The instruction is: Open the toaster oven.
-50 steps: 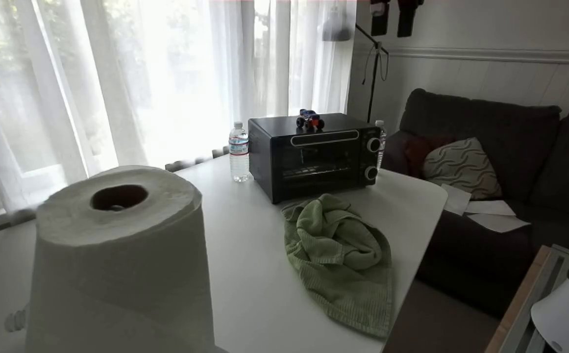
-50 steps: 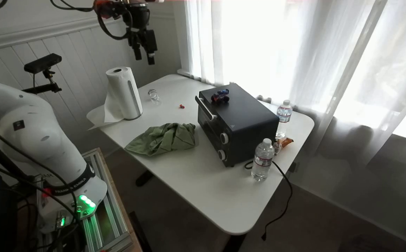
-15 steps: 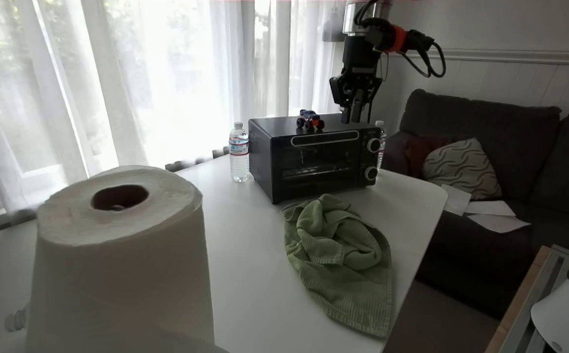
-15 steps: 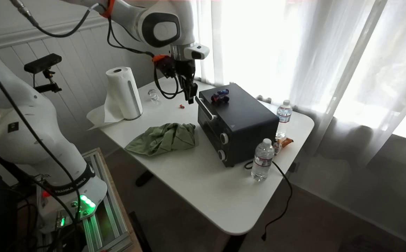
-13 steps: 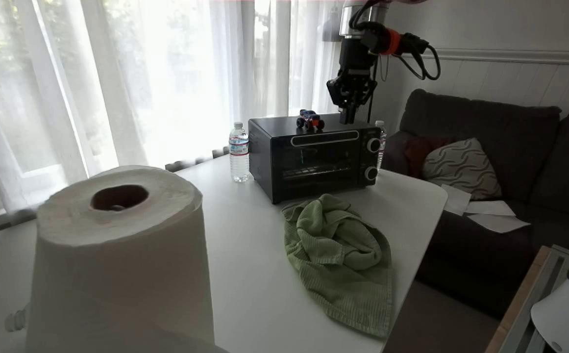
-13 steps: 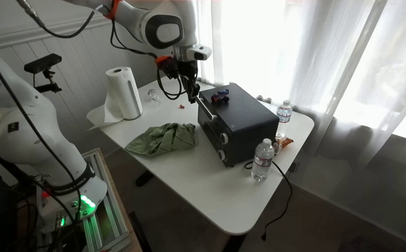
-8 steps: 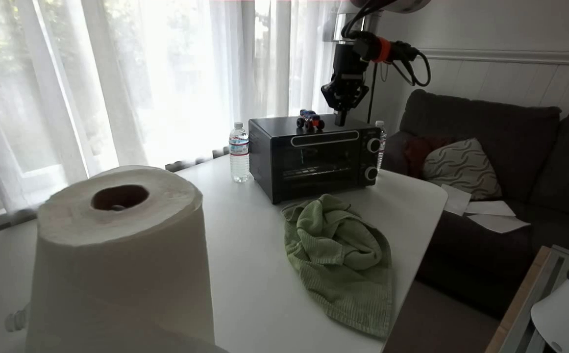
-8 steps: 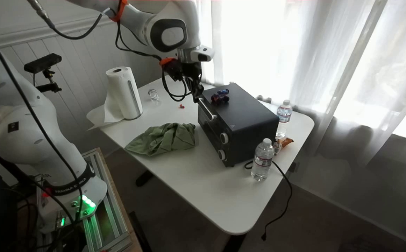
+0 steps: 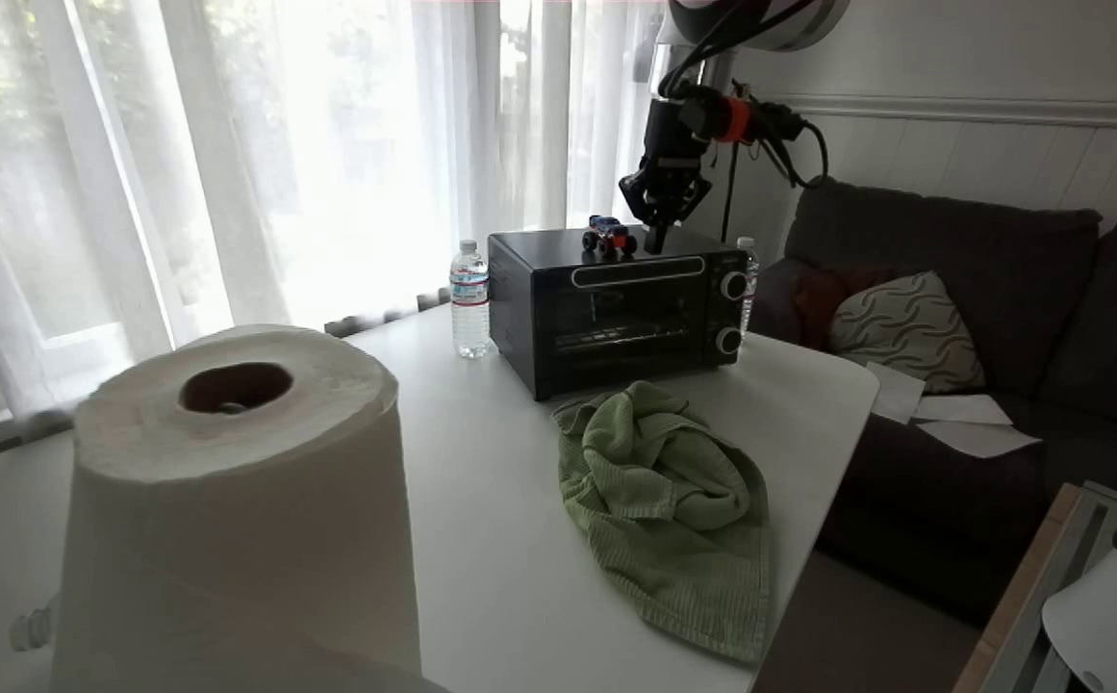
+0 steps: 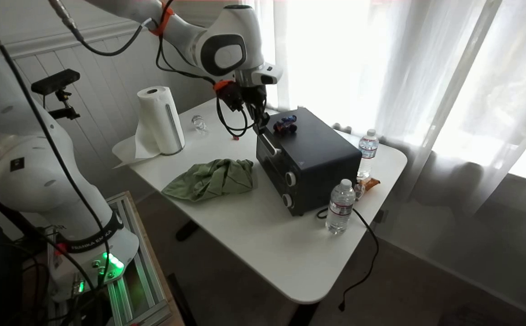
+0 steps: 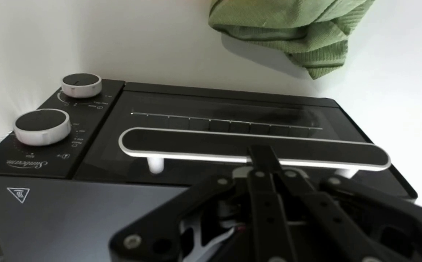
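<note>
The black toaster oven (image 9: pixel 520 308) sits on the white table with its glass door (image 9: pixel 616 322) closed and upright. A silver-edged handle bar (image 11: pixel 181 143) runs along the top of that door. My gripper (image 11: pixel 261 151) is shut with its fingertips pressed together and nothing between them. In the wrist view the tips overlap the middle of the bar. An exterior view has the gripper (image 9: pixel 654 243) over the oven's front top edge, right of the toy truck; whether it touches the bar I cannot tell. Two control knobs (image 11: pixel 41 125) are beside the door.
A toy truck (image 9: pixel 608 237) stands on the oven top, close to my gripper. Water bottles (image 10: pixel 340 206) flank the oven. In front lies a green towel (image 10: pixel 215 179); a paper towel roll (image 10: pixel 161 120) stands at the table's edge. A power cord (image 10: pixel 371 253) hangs off the table.
The arm has come down from high up to the oven's front. Over the last second the fingers closed together, and the gripper moved down toward the oven's front top edge. The oven has not moved.
</note>
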Tool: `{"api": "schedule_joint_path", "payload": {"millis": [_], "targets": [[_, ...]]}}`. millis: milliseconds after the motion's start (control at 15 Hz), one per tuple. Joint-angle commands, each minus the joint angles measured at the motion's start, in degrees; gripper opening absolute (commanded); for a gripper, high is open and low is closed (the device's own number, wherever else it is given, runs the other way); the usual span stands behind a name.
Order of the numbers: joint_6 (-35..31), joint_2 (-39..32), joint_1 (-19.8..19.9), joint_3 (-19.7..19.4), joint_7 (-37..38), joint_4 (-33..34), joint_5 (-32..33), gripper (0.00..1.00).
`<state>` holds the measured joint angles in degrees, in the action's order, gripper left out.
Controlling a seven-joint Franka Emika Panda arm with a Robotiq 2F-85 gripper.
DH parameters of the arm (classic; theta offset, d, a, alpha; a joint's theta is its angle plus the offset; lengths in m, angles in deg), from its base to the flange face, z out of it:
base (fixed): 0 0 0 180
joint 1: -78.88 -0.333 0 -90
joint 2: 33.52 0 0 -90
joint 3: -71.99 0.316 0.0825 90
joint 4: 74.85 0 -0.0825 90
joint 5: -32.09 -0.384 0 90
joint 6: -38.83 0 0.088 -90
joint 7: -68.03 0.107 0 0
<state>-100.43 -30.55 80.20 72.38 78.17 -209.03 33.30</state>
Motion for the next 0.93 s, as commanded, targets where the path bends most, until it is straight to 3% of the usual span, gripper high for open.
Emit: {"api": "schedule_joint_path", "payload": {"millis": [0,867], "targets": [[-2.32,-0.53,0.05,-0.36,1.47,0.09,0.77,0.0],[-6.8,-2.47,-0.19,-0.45,1.17,-0.74,1.21,0.0]]}}
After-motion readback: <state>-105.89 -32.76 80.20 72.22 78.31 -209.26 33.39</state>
